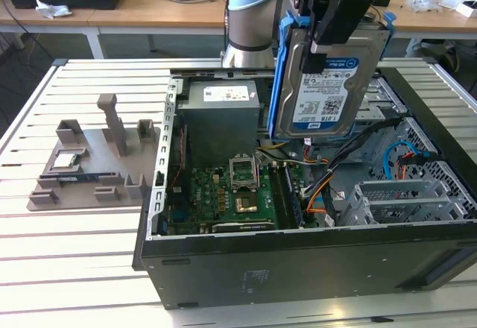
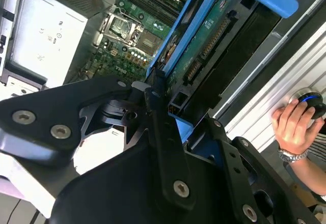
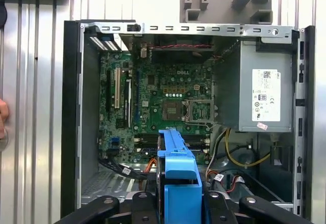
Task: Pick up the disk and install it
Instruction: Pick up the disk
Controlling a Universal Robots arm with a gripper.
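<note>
Slatted tabletop (image 1: 74, 261) carries an open PC case (image 1: 298, 268). I've got the tool (image 1: 326, 30) clamped on the disk (image 1: 328, 93), blue frame incl., upright w/ label facing the exterior view, in the air above the case. Motherboard (image 1: 223, 197) and power supply (image 1: 220, 119) sit inside. Grey fixture (image 1: 97, 156) lies at the exterior view's left.

PC case (image 1: 298, 268) lies open on the table (image 1: 74, 261), twd the exterior view's right. Inside: PSU (image 1: 221, 119) at the far side, mainboard (image 1: 223, 197) just in front of it, cables (image 1: 328, 190) to the board's right in that view. The disk (image 1: 328, 89) hangs upright in the gripper (image 1: 325, 41), above the cables, beside the PSU. A holder tray (image 1: 89, 168) sits on the table to the case's left, apart, w/ a chip (image 1: 63, 160) on it. The arm base (image 1: 252, 22) stands behind the case.
</note>
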